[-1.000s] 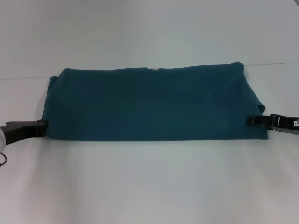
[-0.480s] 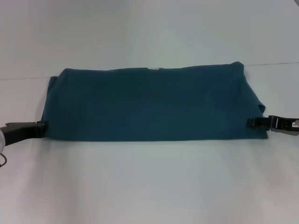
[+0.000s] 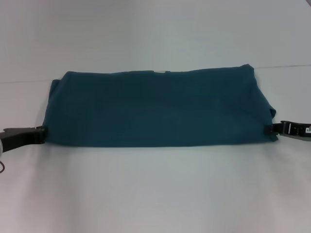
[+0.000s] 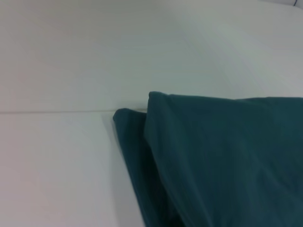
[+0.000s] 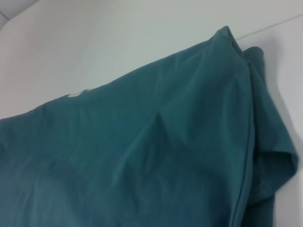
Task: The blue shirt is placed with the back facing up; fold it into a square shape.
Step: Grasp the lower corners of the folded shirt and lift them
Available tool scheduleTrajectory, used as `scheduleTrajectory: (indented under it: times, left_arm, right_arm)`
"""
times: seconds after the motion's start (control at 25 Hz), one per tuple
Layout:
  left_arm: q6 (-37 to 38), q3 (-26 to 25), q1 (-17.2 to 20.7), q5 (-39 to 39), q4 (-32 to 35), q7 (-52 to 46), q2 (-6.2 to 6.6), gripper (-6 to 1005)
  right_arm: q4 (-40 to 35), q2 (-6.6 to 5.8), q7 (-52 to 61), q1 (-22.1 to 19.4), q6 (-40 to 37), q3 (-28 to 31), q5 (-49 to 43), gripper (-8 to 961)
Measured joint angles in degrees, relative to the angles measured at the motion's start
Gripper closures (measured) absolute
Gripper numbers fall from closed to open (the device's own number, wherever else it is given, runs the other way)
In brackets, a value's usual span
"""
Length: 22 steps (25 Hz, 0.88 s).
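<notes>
One dark teal-blue soft cotton shirt (image 3: 158, 108) lies as a wide folded band across the pale grey surface (image 3: 155, 189), so I judge the lengthwise fold done and the crosswise fold next. My two claws sit at its near corners, left claw (image 3: 40, 131) and right claw (image 3: 273, 129); the right is closing, but I cannot tell whether the left is clenched. Next, each must pull its end outward.

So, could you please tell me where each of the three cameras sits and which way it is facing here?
Head view: on the robot's head, looking forward and down at the blue shirt on the white table; left gripper and right gripper show at the shirt's ends.
Left wrist view: on the left wrist, facing the shirt's layered left end; no gripper shows.
Right wrist view: on the right wrist, facing the shirt's right end; no gripper shows.
Shared: all three show the shirt and table.
</notes>
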Motion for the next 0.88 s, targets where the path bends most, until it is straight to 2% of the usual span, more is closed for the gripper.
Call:
scheduleTrajectory:
  times: [0.08,0.52,0.72,0.88]
  left_arm:
    - [0.13,-0.03,0.05,1.02,0.20,-0.65,-0.01,990]
    - [4.72,0.00,2.62,2.80,4.98,-3.30,-0.55,989]
    - [6.80,-0.06,4.31,2.80,7.08,-3.41,-1.01,989]
    - [8.17,-0.13,5.89,2.79,9.02,-3.43,-1.43,989]
  right_arm:
    - [-0.01,-0.03,-0.31,-0.15,0.00,0.17,0.10,780]
    - [-0.29,-0.62,-2.12,-0.95,-2.27,1.66,0.40,934]
    - [-0.67,-0.69,-3.19,-1.89,-4.57,2.78,0.41,933]
    - [-2.20,-0.30,-3.42,-3.30,-6.19,2.91,0.40,930]
